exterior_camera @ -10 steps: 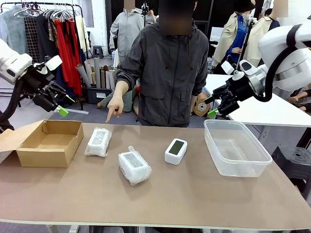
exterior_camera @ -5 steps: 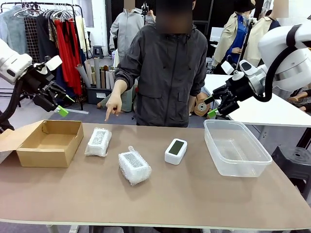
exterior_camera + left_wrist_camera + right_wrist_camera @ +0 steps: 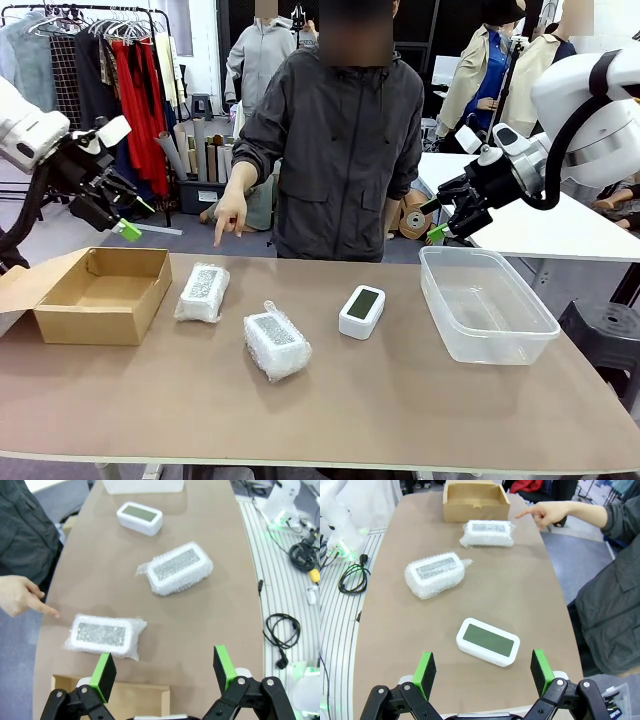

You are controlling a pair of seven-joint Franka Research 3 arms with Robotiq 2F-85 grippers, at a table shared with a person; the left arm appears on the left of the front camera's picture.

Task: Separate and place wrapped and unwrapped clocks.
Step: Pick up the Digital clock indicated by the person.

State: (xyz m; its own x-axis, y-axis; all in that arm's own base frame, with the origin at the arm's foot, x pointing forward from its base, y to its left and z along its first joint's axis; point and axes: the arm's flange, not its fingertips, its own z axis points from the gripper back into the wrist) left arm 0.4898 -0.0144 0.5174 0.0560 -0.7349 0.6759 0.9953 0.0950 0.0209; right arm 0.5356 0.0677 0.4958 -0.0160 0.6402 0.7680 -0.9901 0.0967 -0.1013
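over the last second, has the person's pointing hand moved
Yes, slightly: the person's hand has risen a little from the far edge of the table, still pointing down beyond the wrapped bundle beside the cardboard box.

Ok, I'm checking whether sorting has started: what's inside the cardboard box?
Inside the cardboard box, bare brown floor shows, no clock on it. Its near wall hides the strip just behind it.

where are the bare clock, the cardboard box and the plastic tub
bare clock [image 3: 363, 302], front view, on its grey-green screen
cardboard box [image 3: 90, 326], front view, on its near outer wall
plastic tub [image 3: 505, 346], front view, on its near wall
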